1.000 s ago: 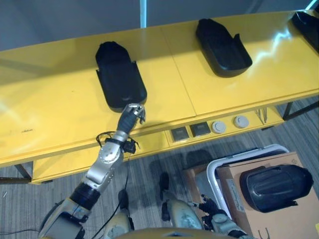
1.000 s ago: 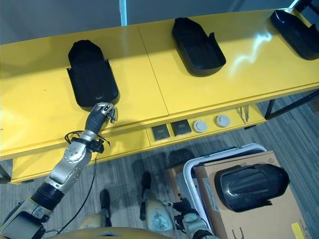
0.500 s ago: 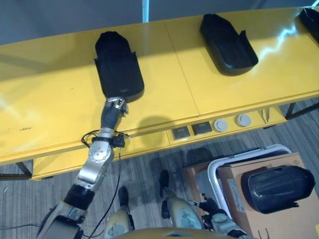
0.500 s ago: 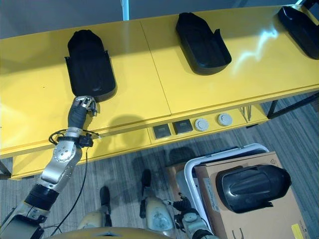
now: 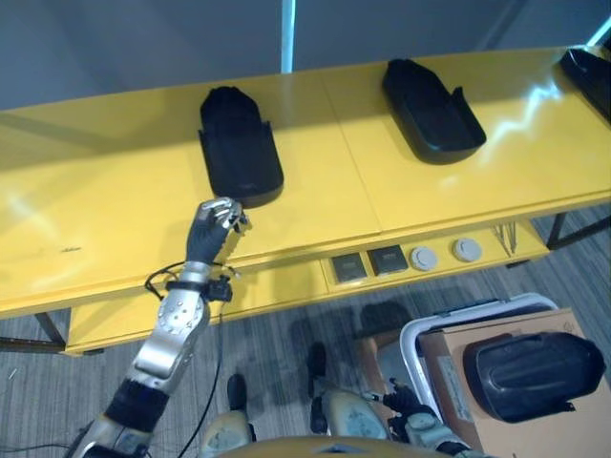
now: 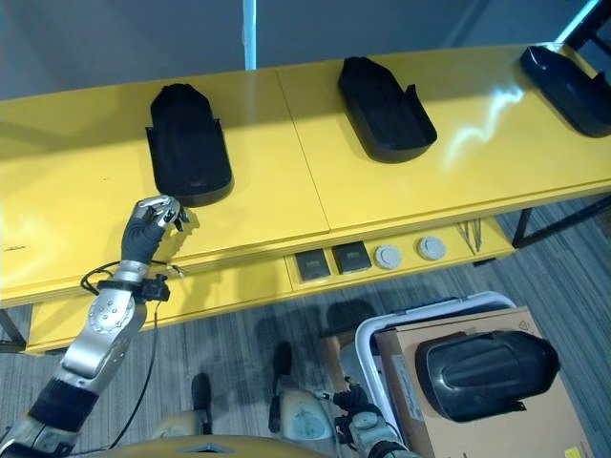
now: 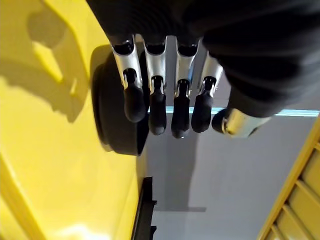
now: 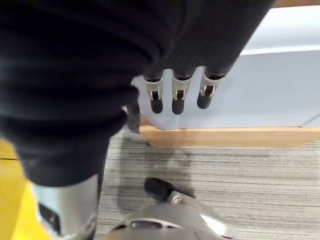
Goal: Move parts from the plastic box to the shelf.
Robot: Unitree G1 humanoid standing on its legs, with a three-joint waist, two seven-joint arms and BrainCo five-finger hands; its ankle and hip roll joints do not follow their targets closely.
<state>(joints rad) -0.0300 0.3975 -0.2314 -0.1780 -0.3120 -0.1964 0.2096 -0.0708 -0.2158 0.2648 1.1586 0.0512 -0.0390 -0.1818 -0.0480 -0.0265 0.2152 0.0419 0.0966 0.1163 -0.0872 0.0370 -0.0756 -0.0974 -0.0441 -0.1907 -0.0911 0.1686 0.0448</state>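
Note:
A black moulded part [image 5: 239, 153] lies on the yellow shelf [image 5: 115, 219], its rounded end toward the front. My left hand [image 5: 212, 224] hovers over the shelf's front strip just short of that part's near end, not touching it. Its fingers [image 7: 157, 107] are relaxed and hold nothing. A second black part [image 5: 431, 95] lies further right on the shelf, and a third [image 6: 563, 74] at the far right end. Another black part [image 5: 530, 372] rests on a cardboard box [image 5: 453, 358] at the lower right. My right hand [image 8: 172, 97] hangs low by the floor, fingers loose and empty.
A white-rimmed container [image 5: 463, 313] stands beside the cardboard box on the floor. The shelf's lower level carries dark square and white round items [image 5: 420, 258]. A grey wall rises behind the shelf. Bare yellow surface stretches left of the first part.
My left hand has drawn back from the near end of the left black part toward the shelf's front edge. The camera has shifted slightly.

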